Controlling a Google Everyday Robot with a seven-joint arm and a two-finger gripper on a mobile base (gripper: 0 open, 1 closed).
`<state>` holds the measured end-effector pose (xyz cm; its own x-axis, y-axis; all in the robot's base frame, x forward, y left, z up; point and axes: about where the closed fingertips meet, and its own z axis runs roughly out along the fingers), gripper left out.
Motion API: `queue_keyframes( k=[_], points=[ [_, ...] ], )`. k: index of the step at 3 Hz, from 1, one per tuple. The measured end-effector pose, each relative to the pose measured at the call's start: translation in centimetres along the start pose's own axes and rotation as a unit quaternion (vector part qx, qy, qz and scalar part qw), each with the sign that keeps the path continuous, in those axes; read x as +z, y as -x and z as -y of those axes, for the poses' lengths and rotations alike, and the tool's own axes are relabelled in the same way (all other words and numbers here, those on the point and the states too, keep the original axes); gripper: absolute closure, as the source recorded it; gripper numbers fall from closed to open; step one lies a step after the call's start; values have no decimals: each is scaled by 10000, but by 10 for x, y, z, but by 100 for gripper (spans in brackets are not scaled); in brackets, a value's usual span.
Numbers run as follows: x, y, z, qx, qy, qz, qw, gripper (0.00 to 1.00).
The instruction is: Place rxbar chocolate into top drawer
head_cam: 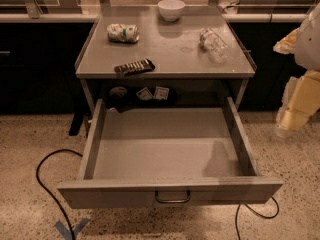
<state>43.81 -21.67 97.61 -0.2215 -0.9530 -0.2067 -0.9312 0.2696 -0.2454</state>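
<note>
One rxbar chocolate (134, 67) lies at the bench's (170, 54) seven o'clock; my pincer (295, 115), off at three o'clock, fully open, should straddle its short width.

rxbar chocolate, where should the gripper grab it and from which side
Probably across its short width at mid-length, from straight above: the rxbar chocolate lies flat, long axis nearly along the table's front edge. The gripper hangs at the view's right edge.
</note>
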Motion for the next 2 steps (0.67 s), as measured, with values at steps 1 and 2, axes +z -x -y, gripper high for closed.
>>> queue_keyframes(
  k=[1, 2],
  points=[
    [-1, 1, 1, -13, -24, 7, 10000, 0],
    [-3, 26, 30, -310, -286, 125, 9990, 0]
  ],
)
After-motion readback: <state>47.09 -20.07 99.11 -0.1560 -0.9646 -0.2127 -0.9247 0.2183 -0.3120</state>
